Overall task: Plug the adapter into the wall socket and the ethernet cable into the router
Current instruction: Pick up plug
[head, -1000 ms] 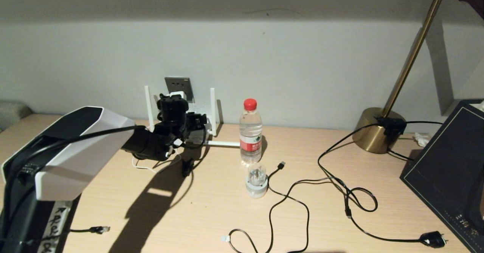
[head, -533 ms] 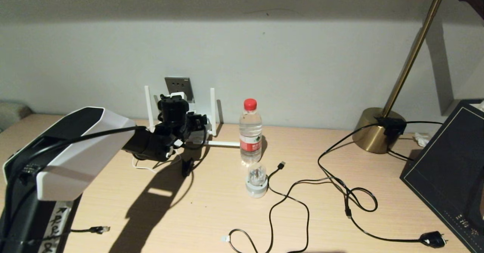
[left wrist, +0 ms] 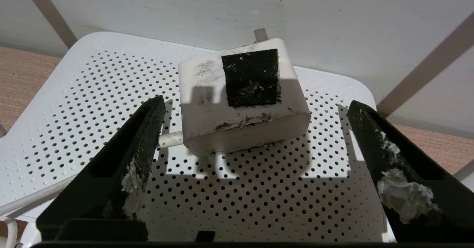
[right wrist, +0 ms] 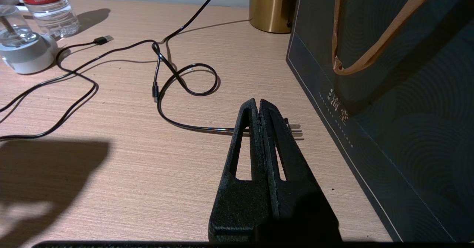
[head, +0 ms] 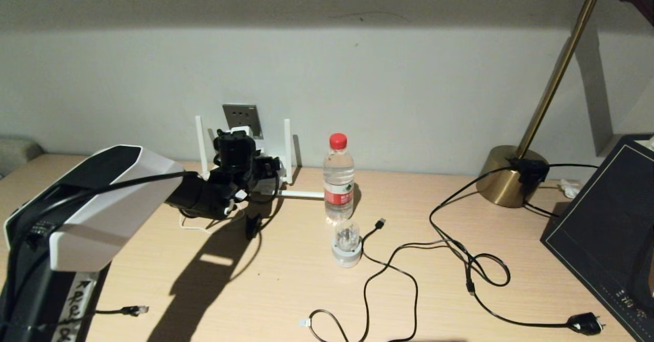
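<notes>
The white adapter (left wrist: 244,103), with a dark patch on top and a thin white cord, sits at the lower edge of the grey wall socket (head: 241,114), above the white router (left wrist: 259,203). One metal prong points at the wall; I cannot tell whether it is in a hole. My left gripper (left wrist: 255,101) is open, one finger on each side of the adapter, touching nothing. The ethernet cable's clear-tipped plug (head: 134,310) lies at the table's near left. My right gripper (right wrist: 258,101) is shut and empty, low over the table at the right.
A water bottle (head: 338,178) stands right of the router, with a round white-and-clear plug piece (head: 347,244) in front. Black cables with a USB end (head: 380,223) and a mains plug (head: 582,323) loop across the table. A brass lamp base (head: 506,176) and dark bag (head: 608,229) are at right.
The left gripper has sunk very slightly in front of the adapter. Nothing else has visibly moved.
</notes>
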You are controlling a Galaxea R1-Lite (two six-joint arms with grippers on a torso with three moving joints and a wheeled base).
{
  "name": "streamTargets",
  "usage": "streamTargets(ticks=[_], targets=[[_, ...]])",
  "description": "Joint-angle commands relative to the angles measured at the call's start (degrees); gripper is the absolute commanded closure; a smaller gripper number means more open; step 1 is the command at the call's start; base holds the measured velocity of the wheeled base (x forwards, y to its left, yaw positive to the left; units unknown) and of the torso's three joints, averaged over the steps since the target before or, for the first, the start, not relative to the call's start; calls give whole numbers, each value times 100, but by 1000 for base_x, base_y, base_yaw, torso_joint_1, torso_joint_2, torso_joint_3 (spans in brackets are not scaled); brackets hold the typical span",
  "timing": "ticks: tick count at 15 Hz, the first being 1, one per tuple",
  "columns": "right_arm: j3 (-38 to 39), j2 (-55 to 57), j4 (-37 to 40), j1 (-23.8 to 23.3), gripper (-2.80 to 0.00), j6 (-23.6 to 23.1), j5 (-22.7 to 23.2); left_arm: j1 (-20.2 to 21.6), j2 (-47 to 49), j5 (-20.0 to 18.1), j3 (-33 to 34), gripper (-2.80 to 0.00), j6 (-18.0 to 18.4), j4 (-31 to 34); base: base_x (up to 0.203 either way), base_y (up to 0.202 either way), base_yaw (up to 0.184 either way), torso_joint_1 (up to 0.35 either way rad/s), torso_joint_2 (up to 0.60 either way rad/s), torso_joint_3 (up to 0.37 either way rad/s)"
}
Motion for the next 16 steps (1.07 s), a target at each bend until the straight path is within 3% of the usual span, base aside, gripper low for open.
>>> streamTargets(ticks=[1, 2, 16], targets=[[62, 0, -5, 2, 0, -2, 2, -1, -13, 10, 0, -107, -5, -22, 0, 0, 0, 0, 0, 0], [62, 0, -5, 2, 0, -2, 2, -1, -15, 10, -1, 0, -5, -22, 0, 0, 0, 0, 0, 0], [62, 0, -5, 2, 0, -2, 2, -1, -329, -22, 233, 0, -5, -22, 0, 0, 0, 0, 0, 0]])
